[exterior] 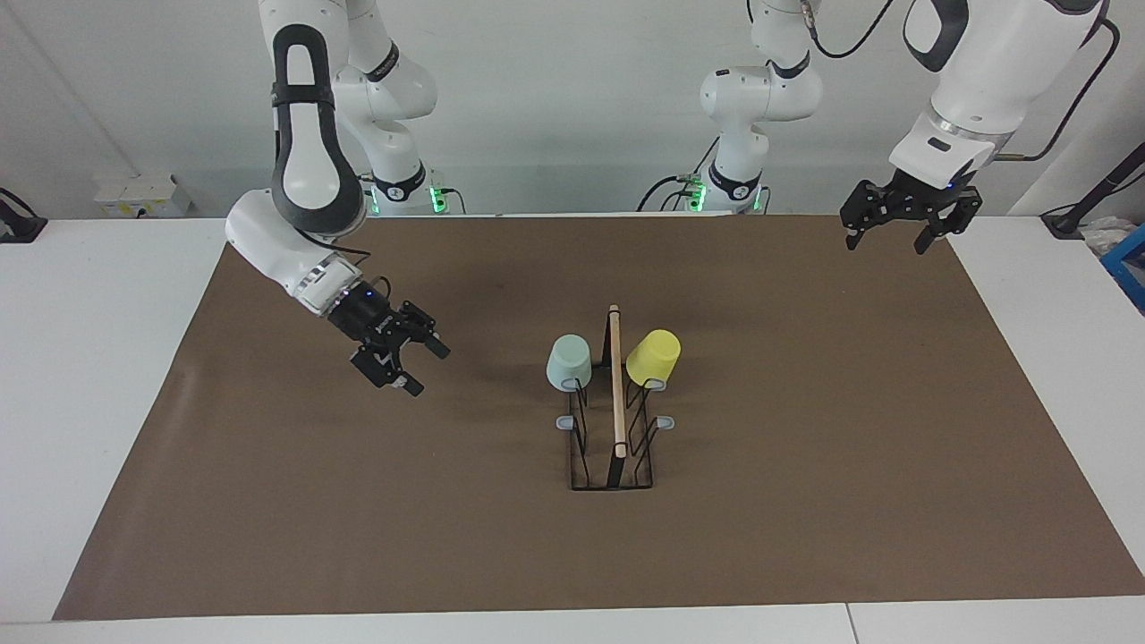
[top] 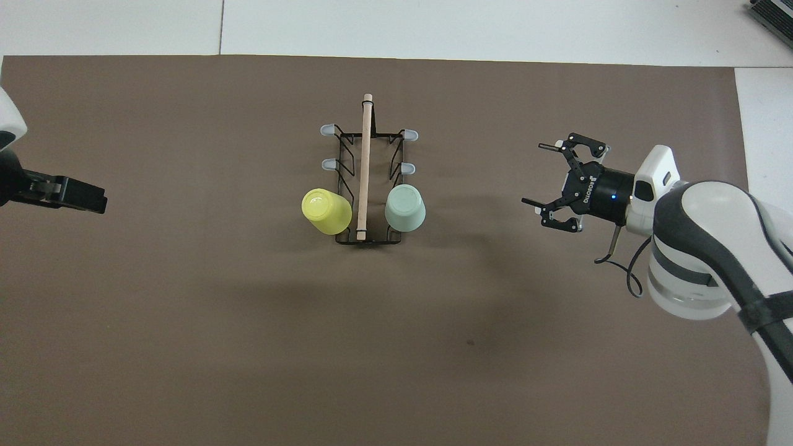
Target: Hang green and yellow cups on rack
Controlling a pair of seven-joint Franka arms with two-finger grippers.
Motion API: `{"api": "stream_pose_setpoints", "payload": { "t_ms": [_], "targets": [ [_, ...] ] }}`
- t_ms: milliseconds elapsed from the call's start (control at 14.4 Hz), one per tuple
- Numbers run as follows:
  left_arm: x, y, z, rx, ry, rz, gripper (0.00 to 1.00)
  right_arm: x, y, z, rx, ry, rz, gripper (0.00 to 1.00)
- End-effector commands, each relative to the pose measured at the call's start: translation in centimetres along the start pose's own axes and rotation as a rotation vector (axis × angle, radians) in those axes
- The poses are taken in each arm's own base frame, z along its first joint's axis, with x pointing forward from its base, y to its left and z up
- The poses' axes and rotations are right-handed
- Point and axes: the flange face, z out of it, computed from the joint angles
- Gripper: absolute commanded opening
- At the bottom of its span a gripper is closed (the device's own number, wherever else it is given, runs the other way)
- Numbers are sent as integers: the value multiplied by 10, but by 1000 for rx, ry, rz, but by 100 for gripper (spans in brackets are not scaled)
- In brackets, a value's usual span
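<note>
1. The rack (exterior: pixel 614 420) (top: pixel 367 186) stands on the brown mat (exterior: pixel 805 501) (top: pixel 248 341) that covers the middle of the desk (exterior: pixel 89 358) (top: pixel 433 25), its wooden dowel (exterior: pixel 615 376) (top: pixel 364 167) running along the top, pointing toward and away from the robots.
2. The green cup (exterior: pixel 569 361) (top: pixel 405 207) hangs upside down on a prong at the rack's end nearest the robots, on the side toward the right arm's end of the desk.
3. The yellow cup (exterior: pixel 653 357) (top: pixel 326 210) hangs upside down and tilted on the matching prong toward the left arm's end of the desk.
4. The remaining grey-tipped prongs carry nothing.
5. The right pincer (exterior: pixel 413 360) (top: pixel 545 176) hovers over the mat toward the right arm's end, well apart from the rack; its fingers are spread and hold nothing.
6. The left pincer (exterior: pixel 888 239) (top: pixel 87 198) hangs over the mat's side at the left arm's end, about in line with the rack; its fingers are spread and hold nothing.
</note>
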Motion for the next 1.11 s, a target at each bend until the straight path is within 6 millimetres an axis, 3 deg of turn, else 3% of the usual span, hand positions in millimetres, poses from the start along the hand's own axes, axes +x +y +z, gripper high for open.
{"api": "stream_pose_setpoints", "payload": {
  "t_ms": [0,279,418,836,1045],
  "targets": [
    [-5,-2,0,-3,-9,0,100,22,0,-23,68,-57,71,100],
    [-5,-1,0,-3,-9,2,100,75,13,-60,187,-306,282,100],
    [-5,0,1,-3,-15,3,100,93,20,-78,235,-443,431,100],
    [-4,1,0,-3,-8,5,100,102,9,-102,236,-799,830,100],
    [-4,2,0,-2,-4,8,100,128,20,-129,182,-907,905,100]
  ]
}}
